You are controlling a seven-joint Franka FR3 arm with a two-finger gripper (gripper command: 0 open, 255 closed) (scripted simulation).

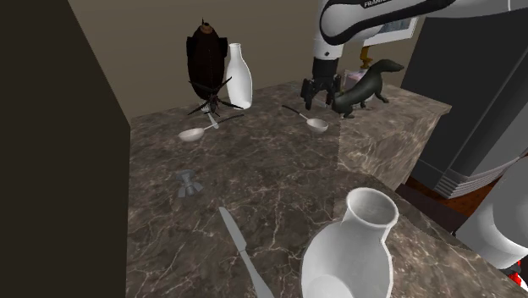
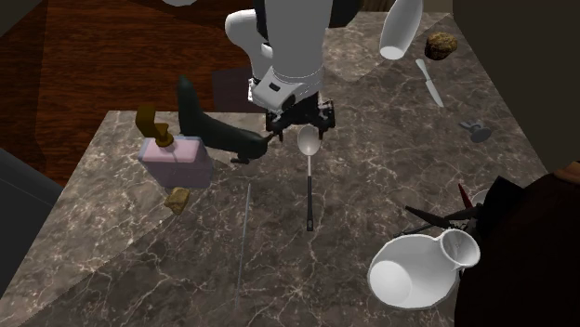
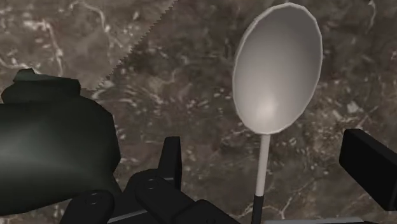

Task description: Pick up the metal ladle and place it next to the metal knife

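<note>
gripper (image 3: 266, 149) wide open abv ladle (image 3: 277, 70), not touching; dark animal figurine (image 3: 54, 146) just beside it; knife (image 1: 241, 250) well apart.

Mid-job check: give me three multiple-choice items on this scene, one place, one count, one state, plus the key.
1. Where does the ladle lie?
A) inside the white vase
B) on the counter below the end effector
C) touching the knife

2. How many white vessels are on the counter?
A) one
B) two
C) four

3. The end effector is:
A) open
B) shut on the ladle
C) shut on nothing

Key:
1 B, it lies flat there, far from the knife.
2 B, the white bottle and the white vase.
3 A, the fingers stand apart, either side of the handle, not touching it.
</note>
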